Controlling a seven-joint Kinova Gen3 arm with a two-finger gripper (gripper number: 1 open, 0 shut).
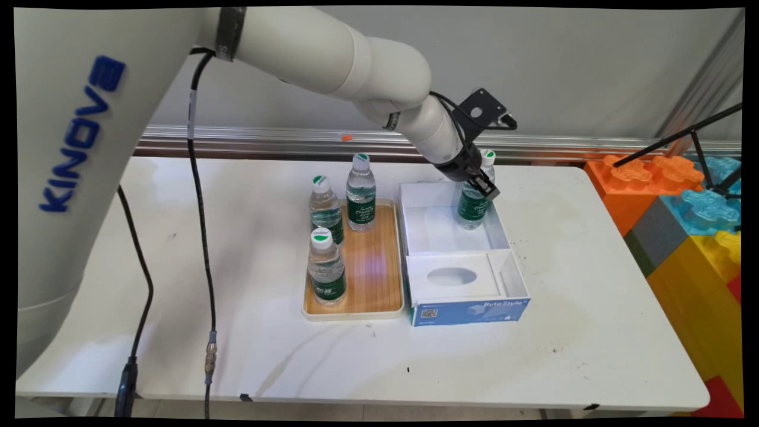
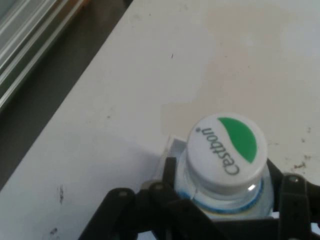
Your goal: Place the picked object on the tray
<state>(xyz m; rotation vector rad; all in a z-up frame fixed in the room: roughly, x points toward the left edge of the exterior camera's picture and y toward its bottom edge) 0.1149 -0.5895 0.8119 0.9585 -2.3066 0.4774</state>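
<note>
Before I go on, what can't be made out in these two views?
- Tool fingertips: main view, too small; hand view, cut off by the bottom edge.
- Bottle base in the white box: hidden by the bottle's cap in hand view.
- Bottle label text: main view, too small to read.

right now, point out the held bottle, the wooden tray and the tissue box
held bottle (image 2: pixel 225 145), hand view, on its white cap
wooden tray (image 1: pixel 373 267), main view, on its bare floor
tissue box (image 1: pixel 468 311), main view, on its blue front

The arm reaches rightward and down across the table; gripper (image 1: pixel 481 185) fingers (image 2: pixel 292 200) closed around the held bottle (image 1: pixel 474 201).
</note>
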